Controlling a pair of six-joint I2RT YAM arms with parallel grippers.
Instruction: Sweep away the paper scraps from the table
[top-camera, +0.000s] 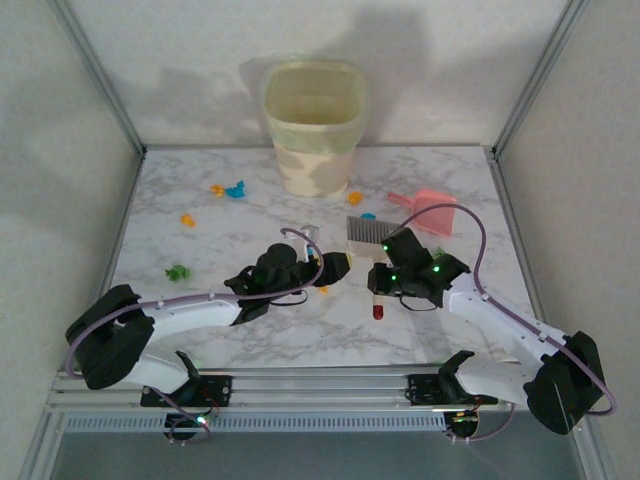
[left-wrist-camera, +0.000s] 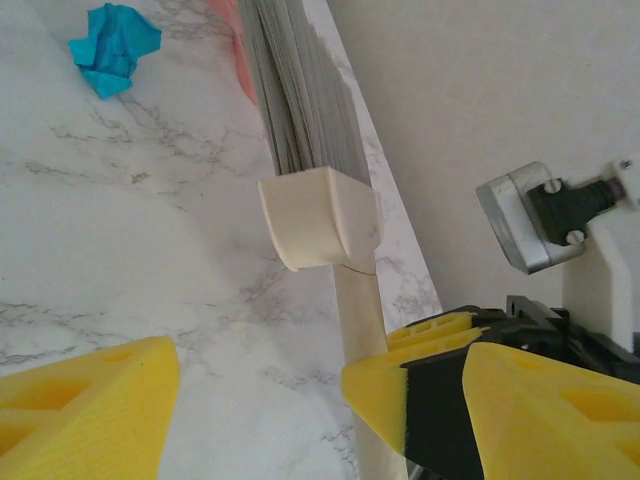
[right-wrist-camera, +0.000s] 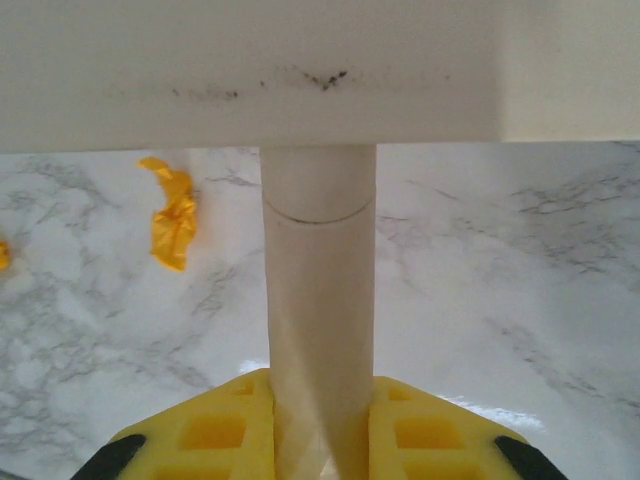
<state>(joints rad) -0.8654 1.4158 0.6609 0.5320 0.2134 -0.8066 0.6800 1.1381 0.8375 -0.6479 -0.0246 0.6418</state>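
White marble-look table (top-camera: 310, 340), smooth and a bit glossy, plain grey walls round it and a cream bin (top-camera: 310, 150) at the back. The paper scraps (top-camera: 236, 189) are tiny crumpled wads in orange, blue and green. Most of them lie beyond and to the left of the left gripper (top-camera: 335, 268), so nothing looks swept yet imo. That gripper's chunky yellow fingers are spread wide with nothing in them, and the brush (top-camera: 368, 235) is right by its right-hand finger. The brush has a round cream handle with a red tip, a blocky cream head and stiff grey bristles. The right gripper (top-camera: 383, 272) is clamped on the handle partway down, with one orange scrap (right-wrist-camera: 172, 215) ahead of it to the left. A pink plastic dustpan (top-camera: 435, 210) sits beyond it to the right. I'd say the grab is done. Next it needs to drag the bristles flat across the scraps towards the dustpan without flicking them.
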